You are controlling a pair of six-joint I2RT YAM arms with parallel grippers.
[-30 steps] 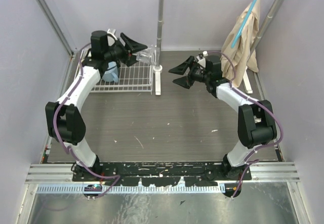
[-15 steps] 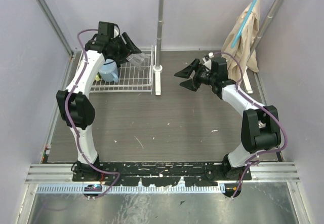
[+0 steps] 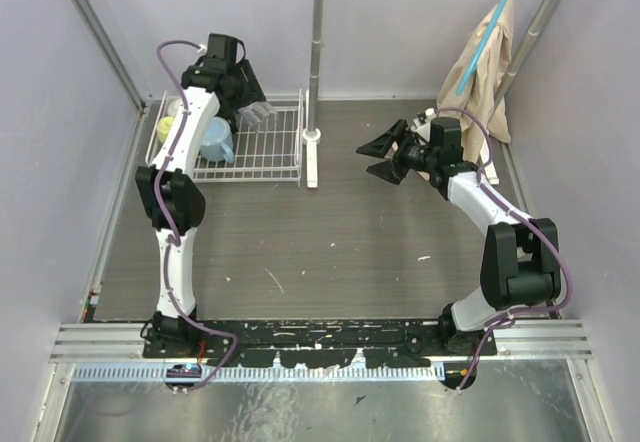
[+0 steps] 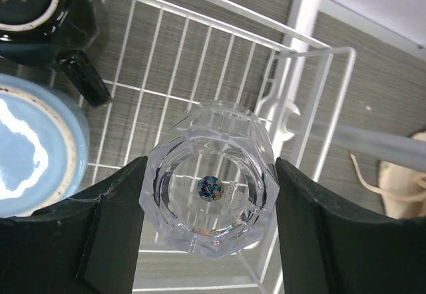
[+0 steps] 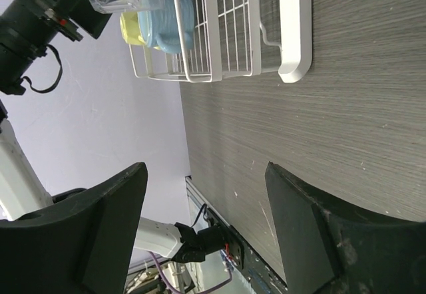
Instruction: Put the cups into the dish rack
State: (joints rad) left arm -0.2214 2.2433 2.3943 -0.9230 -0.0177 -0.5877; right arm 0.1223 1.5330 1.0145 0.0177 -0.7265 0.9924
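My left gripper is shut on the clear glass, holding it above the right back part of the white wire dish rack. In the left wrist view the glass shows end-on between both fingers, over the rack's wires. The light blue mug and the yellow mug stand in the rack's left part. The black mug stands beside the blue mug. The cream-white mug is partly hidden. My right gripper is open and empty above the table's right middle.
An upright white-grey pole with a long white foot stands just right of the rack. A beige cloth hangs at the back right. Purple walls close in the left, back and right sides.
My left arm has lowered the glass and moved it slightly to the left, over the rack's right part. My right gripper has drawn a little to the right, still open.
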